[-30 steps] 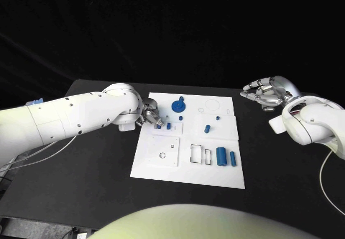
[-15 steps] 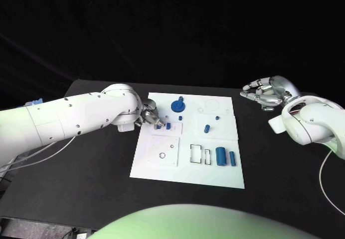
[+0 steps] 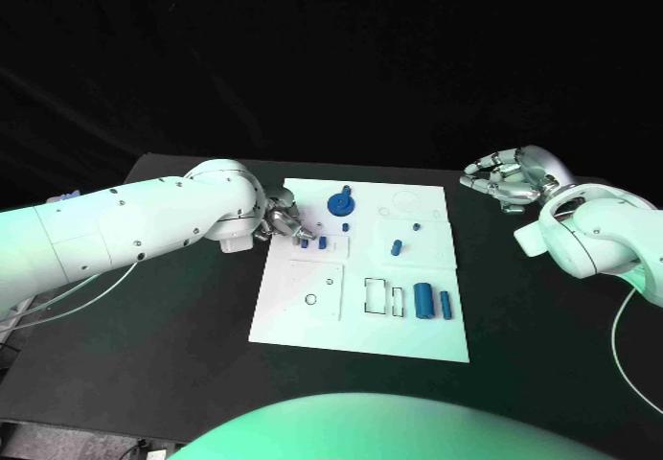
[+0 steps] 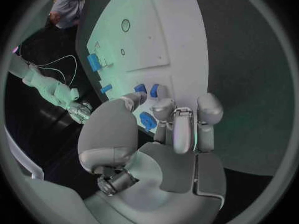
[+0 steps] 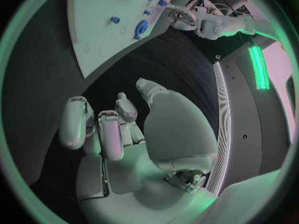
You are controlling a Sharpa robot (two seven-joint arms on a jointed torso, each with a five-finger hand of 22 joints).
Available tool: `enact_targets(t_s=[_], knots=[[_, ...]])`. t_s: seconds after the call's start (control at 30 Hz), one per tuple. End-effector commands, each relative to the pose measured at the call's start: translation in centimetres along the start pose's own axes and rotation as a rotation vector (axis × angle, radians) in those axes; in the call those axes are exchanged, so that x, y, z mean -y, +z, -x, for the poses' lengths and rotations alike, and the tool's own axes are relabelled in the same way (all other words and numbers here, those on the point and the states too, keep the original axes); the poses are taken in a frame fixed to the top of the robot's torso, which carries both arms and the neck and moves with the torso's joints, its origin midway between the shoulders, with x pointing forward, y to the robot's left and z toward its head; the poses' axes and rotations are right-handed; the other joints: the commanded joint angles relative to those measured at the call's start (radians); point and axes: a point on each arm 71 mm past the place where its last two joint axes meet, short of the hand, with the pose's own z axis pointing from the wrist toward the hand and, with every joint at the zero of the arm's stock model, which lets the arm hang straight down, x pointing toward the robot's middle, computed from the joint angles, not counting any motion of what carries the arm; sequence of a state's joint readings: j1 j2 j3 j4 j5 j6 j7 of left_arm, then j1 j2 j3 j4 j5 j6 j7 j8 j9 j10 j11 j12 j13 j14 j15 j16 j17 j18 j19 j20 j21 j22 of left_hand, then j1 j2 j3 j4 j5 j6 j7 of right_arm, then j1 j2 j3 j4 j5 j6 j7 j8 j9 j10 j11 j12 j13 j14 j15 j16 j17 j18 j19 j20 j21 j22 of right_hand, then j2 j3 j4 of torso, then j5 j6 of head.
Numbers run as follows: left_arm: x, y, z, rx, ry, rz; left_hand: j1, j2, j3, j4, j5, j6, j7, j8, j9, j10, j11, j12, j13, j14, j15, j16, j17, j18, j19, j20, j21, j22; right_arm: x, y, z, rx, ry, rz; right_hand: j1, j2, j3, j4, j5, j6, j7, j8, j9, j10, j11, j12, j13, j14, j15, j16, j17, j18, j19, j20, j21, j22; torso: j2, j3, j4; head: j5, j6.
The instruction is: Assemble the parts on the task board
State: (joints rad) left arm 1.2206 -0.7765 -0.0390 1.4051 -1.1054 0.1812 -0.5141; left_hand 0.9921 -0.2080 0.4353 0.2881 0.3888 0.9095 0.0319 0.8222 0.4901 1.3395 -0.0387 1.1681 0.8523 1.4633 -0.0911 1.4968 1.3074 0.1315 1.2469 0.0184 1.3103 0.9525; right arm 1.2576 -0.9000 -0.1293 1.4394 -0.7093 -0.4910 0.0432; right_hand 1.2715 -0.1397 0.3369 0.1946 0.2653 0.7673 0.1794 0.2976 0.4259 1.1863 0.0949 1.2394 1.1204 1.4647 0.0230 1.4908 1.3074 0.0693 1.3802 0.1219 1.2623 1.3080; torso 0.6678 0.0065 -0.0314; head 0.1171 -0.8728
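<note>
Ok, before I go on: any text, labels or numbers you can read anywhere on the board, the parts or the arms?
None can be read.
Task board: only outlined shapes, no lettering.
Blue parts: plain.
Left hand and right hand: no markings legible.

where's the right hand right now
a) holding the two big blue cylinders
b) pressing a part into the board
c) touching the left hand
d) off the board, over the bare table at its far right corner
d: the right hand hangs with curled, empty fingers beyond the board, which it doesn't touch; the left hand works at the opposite edge.
</note>
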Motion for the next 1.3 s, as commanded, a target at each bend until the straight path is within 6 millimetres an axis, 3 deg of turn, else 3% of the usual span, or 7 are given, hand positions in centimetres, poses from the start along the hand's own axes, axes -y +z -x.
enact_targets(t_s=[0.03,0.33,0.37,0.43,0.5,0.73,1.3], knots=[[0.4,-0.3,0.6,0.063,-0.054,-0.028,0.008,-0.007,-0.014,0.003,-0.003,-0.018,0.004,-0.005,-0.002,-0.029,0.004,-0.032,-0.052,0.066,0.0,0.001,0.092,-0.01,-0.02,0.003,-0.014,-0.023,0.0,0.0,0.0,-0.001,0.0,0.009,0.004,-0.007,0.0,0.005,0.005,-0.007,0.0,0.003,0.001,-0.005,-0.001,-0.006,-0.001,0.058,-0.006,-0.004,0.07,0.013,-0.004,-0.001,-0.004,0.022,0.0,-0.0002,0.0,0.0,0.0],[1.4,-1.0,2.3,0.196,-0.197,-0.169,0.061,-0.014,-0.067,0.004,0.004,-0.134,0.056,-0.027,-0.012,-0.227,0.052,-0.221,-0.315,0.034,0.042,-0.035,0.018,0.034,-0.181,0.036,-0.17,-0.286,0.0,0.0,-0.1,-0.001,-0.001,0.009,0.004,-0.007,0.0,0.005,0.005,-0.007,0.0,0.003,0.001,-0.005,-0.001,-0.006,-0.001,0.058,-0.006,-0.004,0.07,0.013,-0.004,-0.001,-0.004,0.022,0.0,0.0006,-0.0006,-0.002,0.002],[1.8,-1.2,2.7,0.229,-0.23,-0.229,0.086,-0.011,-0.068,0.004,0.006,-0.18,0.081,-0.05,-0.026,-0.286,0.078,-0.258,-0.338,-0.009,0.066,-0.076,-0.057,0.045,-0.254,0.051,-0.241,-0.38,0.0,0.0,-0.1,-0.001,-0.001,0.009,0.004,-0.007,0.0,0.005,0.005,-0.007,0.0,0.003,0.001,-0.005,-0.001,-0.006,-0.001,0.058,-0.006,-0.004,0.07,0.013,-0.004,-0.001,-0.004,0.022,0.001,0.0004,-0.0007,-0.003,0.004],[2.3,-1.3,3.0,0.266,-0.25,-0.292,0.145,-0.01,-0.059,0.002,0.008,-0.22,0.111,-0.081,-0.051,-0.363,0.106,-0.312,-0.375,-0.24,0.094,-0.344,-0.485,0.045,-0.304,0.079,-0.311,-0.419,0.0,0.0,-0.1,-0.001,-0.001,0.009,0.004,-0.007,0.0,0.005,0.005,-0.007,0.0,0.003,0.001,-0.005,-0.001,-0.006,-0.001,0.058,-0.006,-0.004,0.07,0.013,-0.004,-0.001,-0.004,0.022,0.001,0.0,0.0,-0.006,0.006],[2.9,-1.4,3.2,0.311,-0.25,-0.362,0.229,-0.015,-0.043,-0.005,0.009,-0.242,0.141,-0.124,-0.087,-0.442,0.137,-0.384,-0.429,-0.332,0.121,-0.456,-0.616,0.046,-0.329,0.106,-0.379,-0.459,0.0,0.0,-0.1,-0.001,0.0,0.009,0.003,-0.007,-0.001,0.007,0.006,-0.008,0.0,0.004,0.001,-0.005,-0.001,-0.006,-0.001,0.057,-0.006,-0.005,0.068,0.014,-0.005,-0.001,-0.006,0.021,0.001,-0.0004,0.0016,-0.007,0.008],[5.1,-1.2,2.9,0.443,-0.096,-0.569,0.432,-0.035,0.008,-0.076,0.005,-0.22,0.141,-0.211,-0.174,-0.465,0.145,-0.515,-0.561,-0.353,0.127,-0.51,-0.685,0.052,-0.311,0.114,-0.44,-0.5,0.0,0.0,-0.1,-0.003,0.003,0.012,0.003,-0.006,0.0,0.007,0.006,-0.009,0.0,0.004,0.001,-0.007,-0.001,-0.007,-0.003,0.057,-0.006,-0.005,0.068,0.015,-0.008,-0.001,-0.01,0.018,0.002,-0.002,0.0014,-0.015,0.018],[6.8,1.7,0.1,0.356,0.3,-0.575,0.458,-0.063,0.0,-0.147,-0.009,-0.137,0.123,-0.326,-0.26,-0.465,0.155,-0.664,-0.702,-0.288,0.132,-0.359,-0.651,0.052,-0.306,0.117,-0.324,-0.422,0.0,0.0,-0.3,-0.009,0.006,0.013,0.004,-0.006,0.0,0.007,0.007,-0.009,0.0,0.005,0.001,-0.007,-0.001,-0.007,-0.002,0.057,-0.006,-0.005,0.068,0.015,-0.008,-0.001,-0.011,0.018,0.001,-0.0001,-0.0002,-0.024,0.03]])
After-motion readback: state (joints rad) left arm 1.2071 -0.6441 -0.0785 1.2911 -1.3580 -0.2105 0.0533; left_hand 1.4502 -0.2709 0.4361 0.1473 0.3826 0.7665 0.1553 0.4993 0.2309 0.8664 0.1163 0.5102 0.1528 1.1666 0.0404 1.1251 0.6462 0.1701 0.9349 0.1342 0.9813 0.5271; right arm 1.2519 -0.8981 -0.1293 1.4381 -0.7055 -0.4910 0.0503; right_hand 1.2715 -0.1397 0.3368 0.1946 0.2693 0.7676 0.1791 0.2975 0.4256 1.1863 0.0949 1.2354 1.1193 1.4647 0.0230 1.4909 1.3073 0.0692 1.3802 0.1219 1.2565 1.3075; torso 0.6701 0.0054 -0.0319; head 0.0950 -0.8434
